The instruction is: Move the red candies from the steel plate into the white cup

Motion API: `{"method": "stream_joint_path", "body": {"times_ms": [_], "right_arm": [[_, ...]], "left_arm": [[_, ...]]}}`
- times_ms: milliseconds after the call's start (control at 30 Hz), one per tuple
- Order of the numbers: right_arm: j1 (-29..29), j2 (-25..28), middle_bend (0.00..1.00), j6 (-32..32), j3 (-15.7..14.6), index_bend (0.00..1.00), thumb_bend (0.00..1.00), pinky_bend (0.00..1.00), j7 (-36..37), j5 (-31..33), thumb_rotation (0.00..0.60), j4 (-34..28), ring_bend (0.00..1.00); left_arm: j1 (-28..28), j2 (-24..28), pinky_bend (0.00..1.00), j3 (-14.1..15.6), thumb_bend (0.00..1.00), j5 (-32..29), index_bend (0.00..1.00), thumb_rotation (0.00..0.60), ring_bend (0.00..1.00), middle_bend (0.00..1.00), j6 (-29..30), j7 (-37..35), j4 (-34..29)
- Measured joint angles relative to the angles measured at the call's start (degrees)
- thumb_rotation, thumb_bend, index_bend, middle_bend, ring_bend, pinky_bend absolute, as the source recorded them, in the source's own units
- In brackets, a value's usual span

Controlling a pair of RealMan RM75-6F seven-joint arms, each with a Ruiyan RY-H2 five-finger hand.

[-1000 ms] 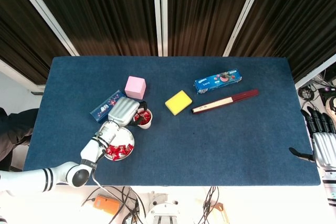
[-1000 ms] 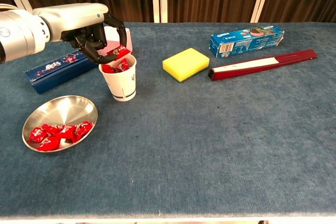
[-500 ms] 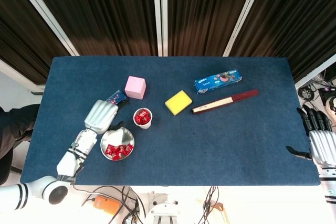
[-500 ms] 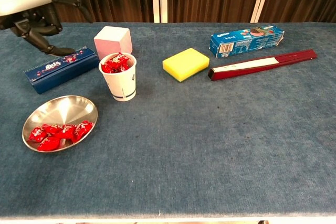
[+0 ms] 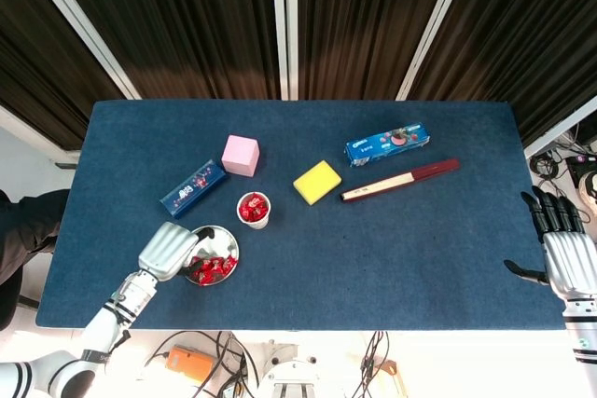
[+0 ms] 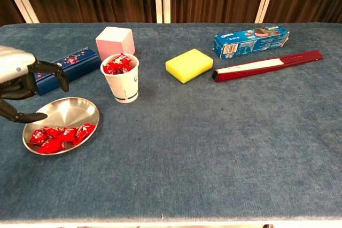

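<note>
Steel plate (image 6: pixel 72 111) near front-left of counter (image 6: pixel 214 148); candies (image 6: pixel 59 133) heaped in its near part. Left robot hand (image 6: pixel 18 86) above plate's left rim, fingers apart, holding nothing. White cup (image 6: pixel 122 80) just behind-right of plate, upright, candies inside. Long box (image 6: pixel 67 69) behind plate, left of cup. Cube (image 6: pixel 114 40) behind cup. Sponge (image 6: pixel 188 64) right of cup; cookie box (image 6: pixel 251 40) behind it to the right, slim box (image 6: pixel 267 65) just before that. Right robot hand (image 5: pixel 562 253) at counter's right edge, well apart from everything.

Matt cloth under shiny metal and wrappers.
The table (image 6: pixel 224 148) wore rough blue fabric; the plate (image 6: pixel 69 111) gleamed like polished steel, the candies (image 6: pixel 56 134) had glossy red wrappers, the cup (image 6: pixel 124 86) looked like paper.
</note>
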Motion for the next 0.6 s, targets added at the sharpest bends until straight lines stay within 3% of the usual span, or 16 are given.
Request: {"method": "stream_joint_path", "body": {"times_ms": [600], "right_arm": [[0.15, -0.14, 0.01, -0.47, 0.09, 0.00, 0.15, 0.00, -0.08, 0.62, 0.600, 0.02, 0.00]], "left_arm": [[1.28, -4.16, 0.80, -0.34, 0.22, -2.88, 0.41, 0.600, 0.86, 0.95, -3.29, 3.94, 4.59]]}}
